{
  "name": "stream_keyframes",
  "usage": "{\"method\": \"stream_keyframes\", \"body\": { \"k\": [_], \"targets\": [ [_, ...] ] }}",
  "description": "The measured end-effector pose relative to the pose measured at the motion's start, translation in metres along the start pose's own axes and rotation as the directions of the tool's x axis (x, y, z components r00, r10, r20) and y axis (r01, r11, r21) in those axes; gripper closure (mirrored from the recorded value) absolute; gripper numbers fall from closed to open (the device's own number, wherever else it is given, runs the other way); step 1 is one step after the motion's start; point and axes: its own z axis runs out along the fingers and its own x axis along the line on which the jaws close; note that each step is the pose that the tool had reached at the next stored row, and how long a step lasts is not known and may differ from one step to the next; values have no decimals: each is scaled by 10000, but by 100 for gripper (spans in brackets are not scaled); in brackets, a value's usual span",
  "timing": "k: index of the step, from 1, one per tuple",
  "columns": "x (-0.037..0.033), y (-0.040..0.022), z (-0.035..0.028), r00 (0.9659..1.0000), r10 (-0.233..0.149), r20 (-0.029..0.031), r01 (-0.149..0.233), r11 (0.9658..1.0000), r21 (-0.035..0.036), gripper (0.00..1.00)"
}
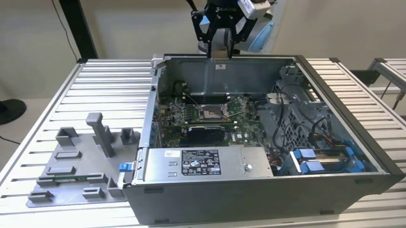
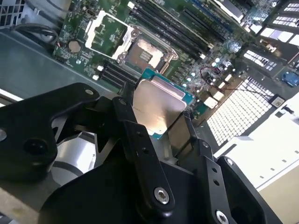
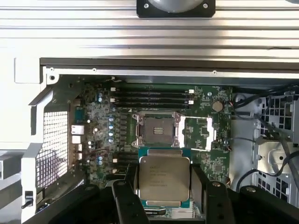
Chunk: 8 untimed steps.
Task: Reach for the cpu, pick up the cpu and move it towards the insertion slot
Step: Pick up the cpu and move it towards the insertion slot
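Observation:
The cpu is a flat square chip with a silvery top, and my gripper is shut on it, one black finger on each side. In the second wrist view the cpu sits tilted between the fingers. The insertion slot has its silver frame swung open on the green board, a little way beyond the chip and below it. In the exterior view my gripper hangs over the case's far wall, and the insertion slot lies lower, in the middle of the board.
The open computer case stands on a slatted metal table. A power supply fills its near side; cables and blue drive bays lie on the exterior view's right. A grey tray with blocks sits on the exterior view's left. Memory slots run beside the socket.

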Motion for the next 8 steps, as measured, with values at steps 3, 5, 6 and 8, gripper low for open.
{"method": "stream_keyframes", "body": {
  "k": [3,5,6,8],
  "targets": [
    [0,7,0,10000,9,0,-9,10000,1,100],
    [0,7,0,10000,9,0,-9,10000,0,100],
    [0,8,0,10000,9,1,-9,10000,0,100],
    [0,8,0,10000,10,0,-10,10000,0,100]
  ]
}}
